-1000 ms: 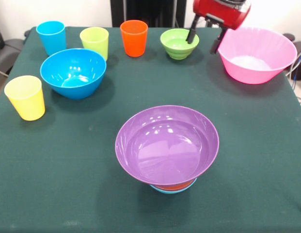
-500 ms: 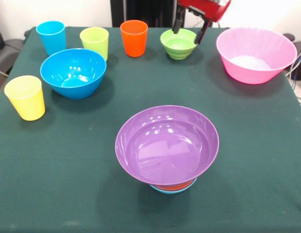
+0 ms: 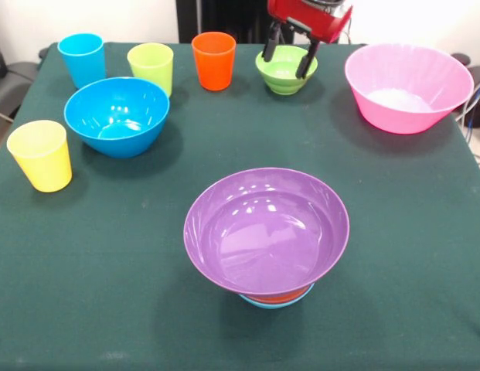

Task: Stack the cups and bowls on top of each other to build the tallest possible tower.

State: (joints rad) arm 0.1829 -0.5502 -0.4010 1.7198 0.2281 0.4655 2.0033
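Note:
My gripper [image 3: 286, 57] hangs open over the small green bowl [image 3: 285, 73] at the table's far side, one finger at each side of the bowl's rim. The tower [image 3: 267, 232] stands near the front middle: the wide purple bowl sits on the orange bowl [image 3: 274, 296] and the light-blue bowl [image 3: 280, 303]. The large pink bowl [image 3: 408, 86] is at the far right. The deep blue bowl [image 3: 117, 115] is at the left. The blue cup [image 3: 82, 59], lime green cup [image 3: 151, 67] and orange cup [image 3: 213, 59] stand in a far row. The yellow cup [image 3: 41, 154] stands at the left edge.
The dark green table cloth [image 3: 394, 232] covers the table. The robot's black pedestal [image 3: 224, 17] stands behind the far edge.
My gripper has moved left from beside the pink bowl to over the green bowl, and it has come down a little.

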